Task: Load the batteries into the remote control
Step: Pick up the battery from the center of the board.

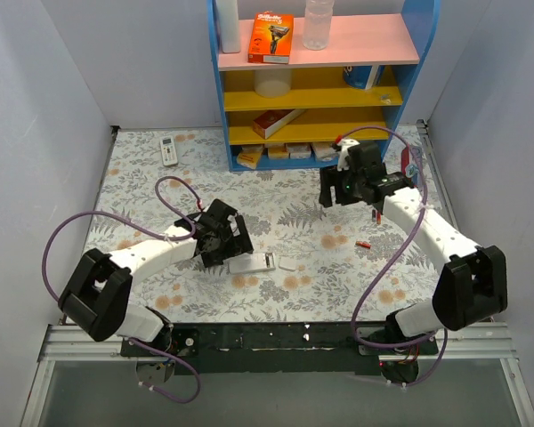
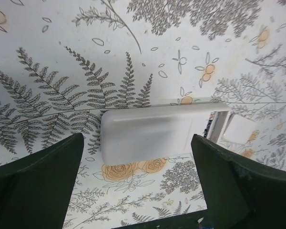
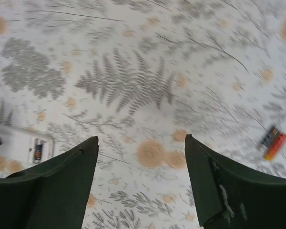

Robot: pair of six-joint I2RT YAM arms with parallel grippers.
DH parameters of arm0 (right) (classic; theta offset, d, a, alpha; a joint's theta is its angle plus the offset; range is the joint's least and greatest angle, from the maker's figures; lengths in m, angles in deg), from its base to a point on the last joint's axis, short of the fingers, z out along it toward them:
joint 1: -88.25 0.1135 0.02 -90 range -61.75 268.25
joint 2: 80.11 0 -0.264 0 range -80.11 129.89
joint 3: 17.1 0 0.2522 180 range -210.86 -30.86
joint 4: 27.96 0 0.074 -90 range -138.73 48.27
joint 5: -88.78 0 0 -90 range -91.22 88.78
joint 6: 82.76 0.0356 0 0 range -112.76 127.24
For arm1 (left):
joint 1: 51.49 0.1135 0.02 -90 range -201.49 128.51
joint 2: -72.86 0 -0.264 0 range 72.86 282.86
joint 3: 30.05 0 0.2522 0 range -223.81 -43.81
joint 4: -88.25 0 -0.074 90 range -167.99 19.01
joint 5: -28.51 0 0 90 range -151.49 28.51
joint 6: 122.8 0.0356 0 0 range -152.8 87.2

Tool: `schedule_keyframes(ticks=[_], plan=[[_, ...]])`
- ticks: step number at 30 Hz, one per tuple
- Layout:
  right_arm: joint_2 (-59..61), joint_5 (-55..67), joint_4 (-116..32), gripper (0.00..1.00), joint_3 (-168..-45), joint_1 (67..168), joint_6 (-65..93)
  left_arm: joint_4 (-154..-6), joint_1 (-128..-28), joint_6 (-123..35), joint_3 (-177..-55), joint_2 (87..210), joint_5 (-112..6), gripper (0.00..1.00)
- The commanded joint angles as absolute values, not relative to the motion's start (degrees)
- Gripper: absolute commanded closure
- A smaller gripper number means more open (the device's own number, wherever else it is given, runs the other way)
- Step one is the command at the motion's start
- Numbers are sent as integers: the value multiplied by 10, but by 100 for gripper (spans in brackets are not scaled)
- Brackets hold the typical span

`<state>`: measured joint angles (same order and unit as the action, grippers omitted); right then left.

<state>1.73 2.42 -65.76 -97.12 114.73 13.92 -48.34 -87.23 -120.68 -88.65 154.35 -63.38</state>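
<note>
Mid-loading, I judge: remote control [image 2: 148, 136] lies on the surface [image 2: 62, 38] between the wide jaws of the left gripper [image 2: 136, 143]; right gripper [image 3: 140, 143], jaws wide and empty, must next fetch the nearby red battery [image 3: 272, 142]

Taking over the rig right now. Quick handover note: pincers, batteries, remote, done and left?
Left pincer: open, empty, over the slim white plastic remote control.
Right pincer: open, empty, over bare cloth.
The remote lies flat on the floral table with its end bay open. The small white cover lies beside it.
A small red cylindrical battery lies loose to the remote's right.
Done: cover off. Something dark and red sits in the bay, too blurred to call.
Left: seat the loose battery, refit the cover.
</note>
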Motion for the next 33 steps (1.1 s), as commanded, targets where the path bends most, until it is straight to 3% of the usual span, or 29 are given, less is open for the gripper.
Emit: schedule_keyframes(ticks=[1,8,16,18,33], plan=[[38,-53,-778,23,-1008,1058,208,-477,-873,-1191,-916,1476,-697,2],[132,-94,-790,41,-1019,946,230,-470,-872,-1170,-901,1390,-761,2],[209,-97,-768,61,-1033,919,210,-463,-873,-1163,-885,1373,-773,2],[224,-93,-766,69,-1035,917,206,-466,-873,-1159,-887,1375,-772,2],[283,-102,-758,72,-1065,915,188,-467,-873,-1155,-897,1405,-762,2]])
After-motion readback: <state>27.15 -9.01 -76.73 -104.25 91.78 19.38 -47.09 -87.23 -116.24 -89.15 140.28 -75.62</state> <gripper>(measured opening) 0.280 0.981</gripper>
